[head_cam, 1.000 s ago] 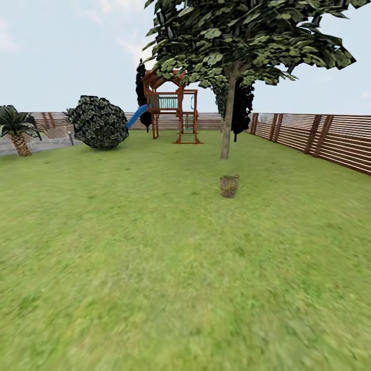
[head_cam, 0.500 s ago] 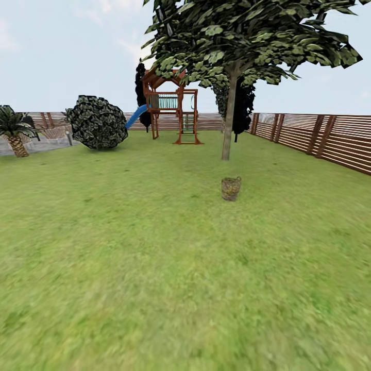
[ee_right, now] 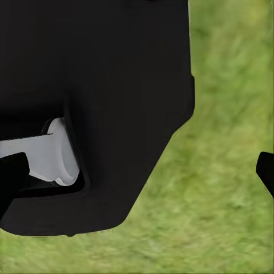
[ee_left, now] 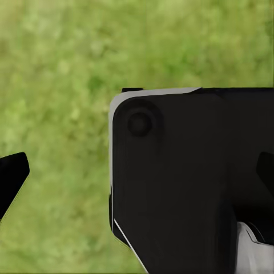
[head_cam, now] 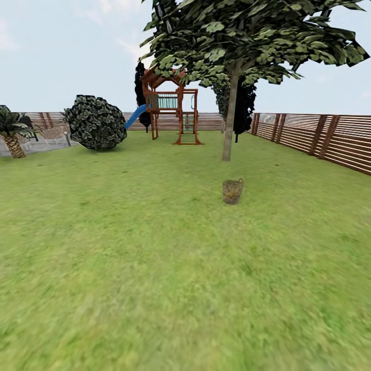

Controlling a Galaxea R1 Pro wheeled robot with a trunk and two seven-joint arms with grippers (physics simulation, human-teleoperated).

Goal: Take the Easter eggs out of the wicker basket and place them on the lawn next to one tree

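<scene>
The wicker basket (head_cam: 232,191) stands on the lawn (head_cam: 154,257) some way ahead, slightly right of centre. It is too small to show the Easter eggs inside. Just behind it rises a tree (head_cam: 229,123) with a pale straight trunk and speckled green foliage. In the left wrist view my left gripper (ee_left: 140,171) is open, its dark fingertips (ee_left: 13,174) at the frame's edges over grass. In the right wrist view my right gripper (ee_right: 138,174) is open too, with nothing held between its fingertips (ee_right: 266,170).
A wooden play set (head_cam: 172,108) with a blue slide stands at the back, a round dark bush (head_cam: 97,122) to its left and a palm (head_cam: 13,135) at far left. A slat fence (head_cam: 319,136) runs along the right. A black robot body part (ee_left: 188,182) fills part of both wrist views.
The whole head view has shifted: the camera has moved a little closer, so the basket and tree sit slightly lower and larger in the picture.
</scene>
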